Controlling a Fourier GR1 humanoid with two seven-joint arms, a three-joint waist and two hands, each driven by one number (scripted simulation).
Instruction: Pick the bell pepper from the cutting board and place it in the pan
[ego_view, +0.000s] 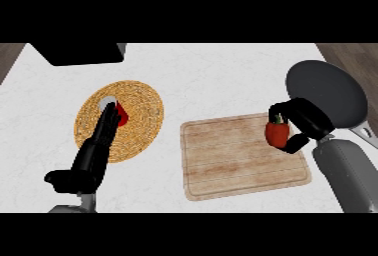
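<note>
**Bell pepper gripped at the board's right edge, pan not yet reached**

At far left, the left hand (100, 145) lies over a round woven mat (136, 117), its fingers extended straight toward the mat's upper left, where a small white-and-red object (118, 111) shows beside the fingertips; what that object is cannot be told. The hand is open and holds nothing. A dark rectangular block (81, 52) sits at the upper left of the pale counter (214, 70).

At centre lies the wooden cutting board (240, 157), its surface bare except at its upper right edge. There the right hand (303, 122) curls its fingers and thumb round the bell pepper (277, 133), closed upon it. The pepper is red-orange, elongated, and upright, with a short green stem at its top; most of its front face is visible between the black fingers. Whether it touches the board or is lifted just clear of it cannot be determined from this view.

To the right, the dark round pan (328, 87) rests just beyond the hand, its handle (363, 135) pointing toward the lower right; its interior holds nothing visible.

Judged progress: the grasp appears accomplished. Remaining are the short carry rightward over the pan's rim and the release inside it.
</note>
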